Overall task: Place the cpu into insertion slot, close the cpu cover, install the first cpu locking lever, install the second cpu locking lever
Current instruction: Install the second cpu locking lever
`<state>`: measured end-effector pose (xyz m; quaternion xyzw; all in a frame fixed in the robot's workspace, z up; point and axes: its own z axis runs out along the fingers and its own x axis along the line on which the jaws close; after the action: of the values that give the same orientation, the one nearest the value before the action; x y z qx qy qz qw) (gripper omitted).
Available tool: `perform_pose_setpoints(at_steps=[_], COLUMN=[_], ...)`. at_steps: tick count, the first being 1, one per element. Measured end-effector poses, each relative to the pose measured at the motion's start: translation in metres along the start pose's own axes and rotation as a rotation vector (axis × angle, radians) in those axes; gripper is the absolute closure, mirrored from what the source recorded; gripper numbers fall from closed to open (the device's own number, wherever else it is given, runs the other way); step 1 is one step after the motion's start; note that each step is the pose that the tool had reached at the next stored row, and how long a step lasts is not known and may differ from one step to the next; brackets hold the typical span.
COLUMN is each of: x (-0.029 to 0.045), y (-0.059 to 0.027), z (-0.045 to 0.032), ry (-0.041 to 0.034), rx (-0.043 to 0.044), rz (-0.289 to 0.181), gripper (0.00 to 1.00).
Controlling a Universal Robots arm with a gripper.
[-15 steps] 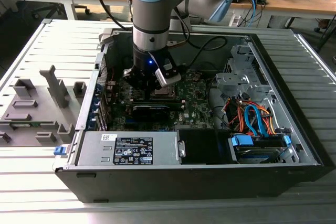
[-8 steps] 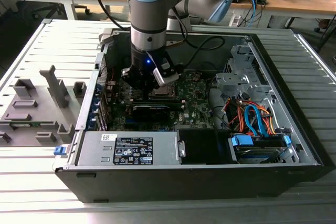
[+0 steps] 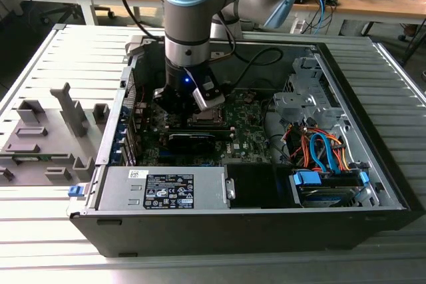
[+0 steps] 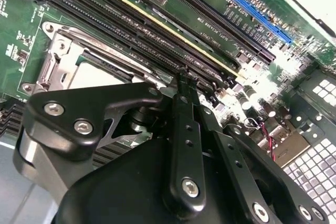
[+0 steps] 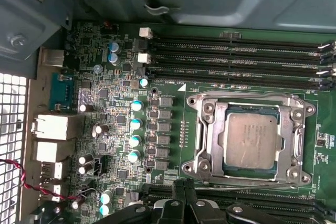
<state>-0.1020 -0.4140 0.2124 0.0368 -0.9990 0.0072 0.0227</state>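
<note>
Two steps look done, judging by the first wrist view: the cpu (image 5: 251,139) sits flat inside the insertion slot (image 5: 229,169), and the cpu cover (image 5: 292,136) lies closed over it as a metal frame around the chip's edges. Whether either locking lever is latched I cannot tell, so that part may remain. The gripper (image 4: 181,77) hangs just beside the socket, over the long memory slots (image 5: 236,56), its fingers (image 4: 184,129) drawn together, holding nothing.
</note>
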Motion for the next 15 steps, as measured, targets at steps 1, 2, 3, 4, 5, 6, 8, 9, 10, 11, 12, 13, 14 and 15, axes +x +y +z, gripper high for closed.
perform_pose_setpoints(at_steps=[1, 2, 3, 4, 5, 6, 8, 9, 10, 11, 12, 13, 14, 15], x=[0.0002, 0.0004, 0.0006, 0.0009, 0.0011, 0.0013, 0.0015, 0.0015, 0.0016, 0.0017, 0.0017, 0.0018, 0.0017, 0.0016], y=[0.0001, 0.0001, 0.0003, 0.0005, 0.0008, 0.0014, 0.0030, 0.0039, 0.0047, 0.0054, 0.0062, 0.0069, 0.0074, 0.0080], z=[0.0003, 0.0005, 0.0007, 0.0010, 0.0014, 0.0016, 0.0022, 0.0025, 0.0028, 0.0031, 0.0035, 0.0040, 0.0043, 0.0046], ry=[-0.0001, -0.0001, -0.0001, -0.0001, -0.0001, 0.0000, -0.0001, -0.0001, -0.0001, -0.0001, -0.0002, -0.0002, -0.0002, -0.0002], rx=[-0.0004, -0.0007, -0.0009, -0.0010, -0.0010, -0.0009, -0.0010, -0.0010, -0.0010, -0.0011, -0.0011, -0.0012, -0.0013, -0.0014], rz=[0.000, -0.001, -0.001, -0.001, -0.001, -0.001, -0.001, -0.001, -0.001, -0.002, -0.002, -0.002, -0.002, -0.002], gripper=[0.89, 0.89, 0.89, 0.89, 0.89, 0.89, 0.89, 0.89, 0.89, 0.89, 0.89, 0.89, 0.89, 0.89])
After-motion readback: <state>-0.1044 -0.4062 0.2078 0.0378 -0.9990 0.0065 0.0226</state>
